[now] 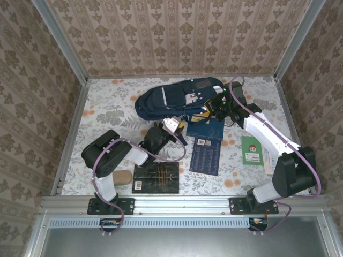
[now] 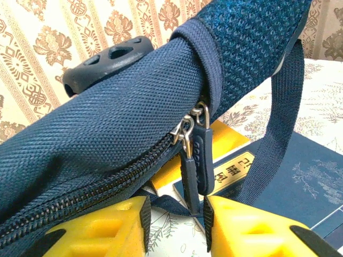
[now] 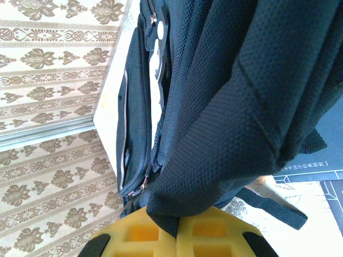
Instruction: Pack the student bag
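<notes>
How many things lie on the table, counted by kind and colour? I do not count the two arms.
student bag: 1
black book: 1
navy books: 2
green book: 1
tan block: 1
yellow flat item, partly under the bag: 1
whitish book or sheet: 1
Total: 8

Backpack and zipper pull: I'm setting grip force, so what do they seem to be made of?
Backpack: woven synthetic cloth, probably nylon or polyester, in matte navy; the coarse weave grain shows clearly. Zipper pull: likely moulded rubber or soft plastic, dark blue with ribbed ridges and a slight sheen. It hangs on shiny silver metal links.
</notes>
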Controlling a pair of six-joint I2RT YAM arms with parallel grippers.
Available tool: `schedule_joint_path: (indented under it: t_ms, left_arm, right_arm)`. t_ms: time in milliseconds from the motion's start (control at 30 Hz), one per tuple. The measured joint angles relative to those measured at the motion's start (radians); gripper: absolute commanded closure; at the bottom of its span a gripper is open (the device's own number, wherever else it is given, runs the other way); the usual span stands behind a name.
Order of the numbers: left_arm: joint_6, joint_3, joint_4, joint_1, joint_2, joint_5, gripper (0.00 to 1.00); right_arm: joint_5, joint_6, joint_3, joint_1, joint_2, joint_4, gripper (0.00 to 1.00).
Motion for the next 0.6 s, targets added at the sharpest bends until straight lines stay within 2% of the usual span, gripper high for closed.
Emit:
schedule_joint_path:
  t_ms: [600]
  left_arm:
    - [0.032,0.006,0.000,0.000,0.000,0.004,0.66]
  right_arm:
    - [0.000,0.000,0.000,0.000,0.006,0.000,1.00]
